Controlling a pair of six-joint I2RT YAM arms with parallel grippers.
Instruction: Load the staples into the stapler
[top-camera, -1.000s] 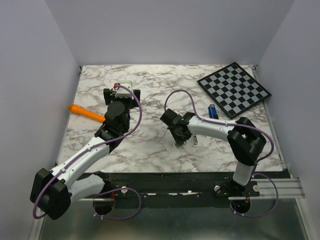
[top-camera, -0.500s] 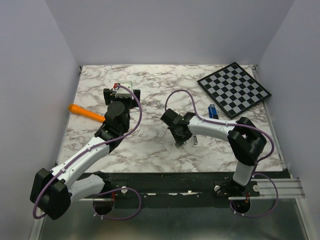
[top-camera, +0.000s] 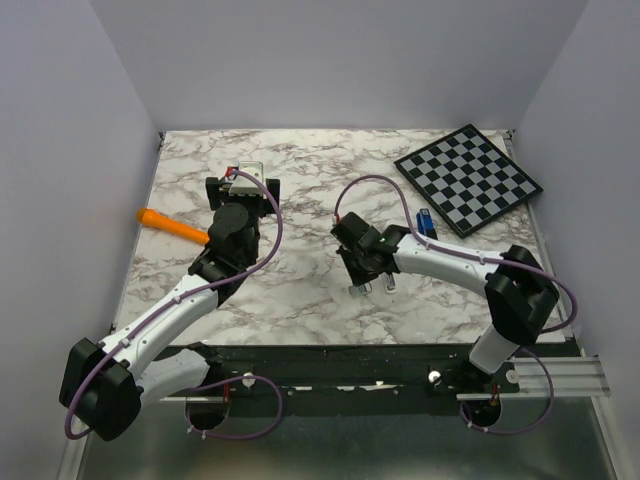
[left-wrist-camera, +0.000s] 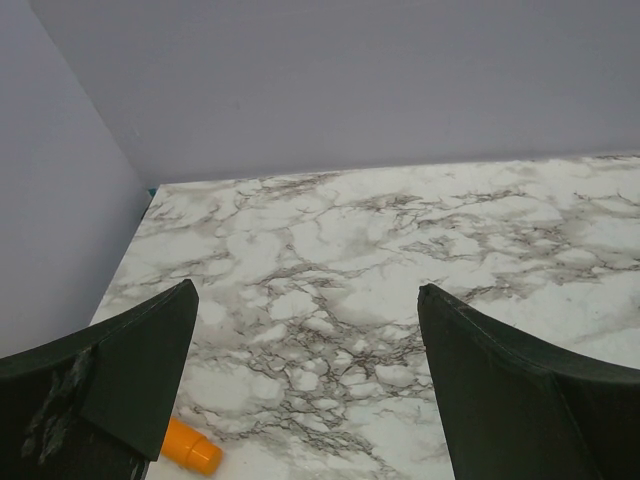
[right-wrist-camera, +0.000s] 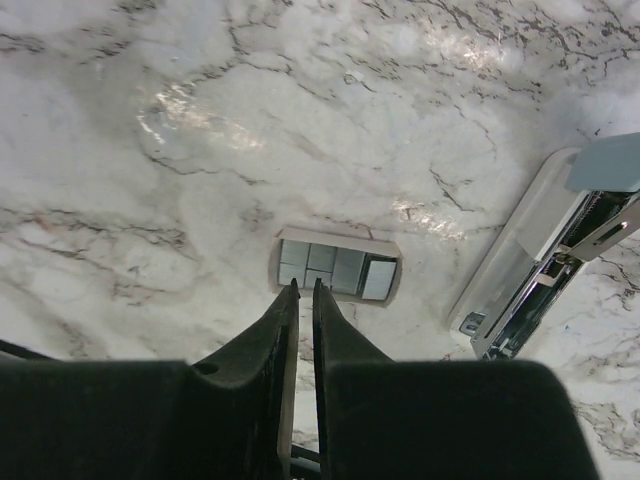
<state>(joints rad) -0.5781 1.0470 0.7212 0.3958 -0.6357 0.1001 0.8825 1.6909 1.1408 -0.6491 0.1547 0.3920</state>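
Your right gripper (right-wrist-camera: 305, 287) was nearly closed, with only a thin slit between its fingers, and it held nothing. Its tips sat just short of the staples (right-wrist-camera: 322, 266), which lay in a small beige tray on the counter (right-wrist-camera: 150, 220). The stapler (right-wrist-camera: 535, 270) lay open near them, not touching, with its metal channel showing. Your left gripper (left-wrist-camera: 305, 290) was spread wide above the counter, near the orange stick (left-wrist-camera: 188, 452).

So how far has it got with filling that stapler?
Early days. The stapler already lies open, its metal channel exposed. The right gripper, nearly shut, points at the staples on the table, seemingly holding none. The left gripper is open and empty. Still to do: pick up staples, drop them into the channel, close the stapler.
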